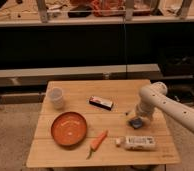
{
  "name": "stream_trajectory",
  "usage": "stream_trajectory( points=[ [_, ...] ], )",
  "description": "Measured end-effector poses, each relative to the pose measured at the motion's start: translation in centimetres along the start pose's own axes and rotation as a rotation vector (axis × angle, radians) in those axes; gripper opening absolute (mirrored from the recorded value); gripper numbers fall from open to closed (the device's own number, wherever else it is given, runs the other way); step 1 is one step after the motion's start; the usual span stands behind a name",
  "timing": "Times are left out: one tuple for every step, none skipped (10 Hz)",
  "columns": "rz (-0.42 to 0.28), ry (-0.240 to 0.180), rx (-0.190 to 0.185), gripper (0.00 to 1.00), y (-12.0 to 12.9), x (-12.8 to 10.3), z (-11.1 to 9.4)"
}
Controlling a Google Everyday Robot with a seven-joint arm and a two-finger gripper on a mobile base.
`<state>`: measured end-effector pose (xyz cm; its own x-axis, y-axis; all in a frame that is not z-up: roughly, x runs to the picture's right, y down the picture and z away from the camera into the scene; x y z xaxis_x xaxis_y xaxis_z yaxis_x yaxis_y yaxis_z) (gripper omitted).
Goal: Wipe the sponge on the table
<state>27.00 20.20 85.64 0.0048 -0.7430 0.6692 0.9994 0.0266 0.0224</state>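
The gripper (137,117) stands over the right part of the table (75,154), directly above the sponge (136,123), and covers the sponge's far edge. Contact between the two cannot be determined. The arm (175,107) is cut off by the right edge, so its base is out of view. Print on the white package (140,143) and the black-and-white bar (101,103) cannot be read. Items on the upper shelf (20,21) are cut off at the top and cannot be identified.
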Motion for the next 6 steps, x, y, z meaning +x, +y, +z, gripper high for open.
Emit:
stream_trajectory(
  points=[
    [0.0,-0.001,-0.001,0.8,-0.04,-0.02,-0.06],
    [0.0,-0.002,-0.001,0.8,-0.03,-0.08,-0.08],
    [0.0,-0.003,-0.001,0.8,-0.02,-0.1,-0.11],
    [0.0,-0.003,-0.002,0.8,0.0,-0.13,-0.16],
    [0.001,-0.005,-0.002,0.8,-0.02,-0.17,-0.16],
    [0.001,-0.006,-0.002,0.8,-0.02,-0.2,-0.17]
  ],
)
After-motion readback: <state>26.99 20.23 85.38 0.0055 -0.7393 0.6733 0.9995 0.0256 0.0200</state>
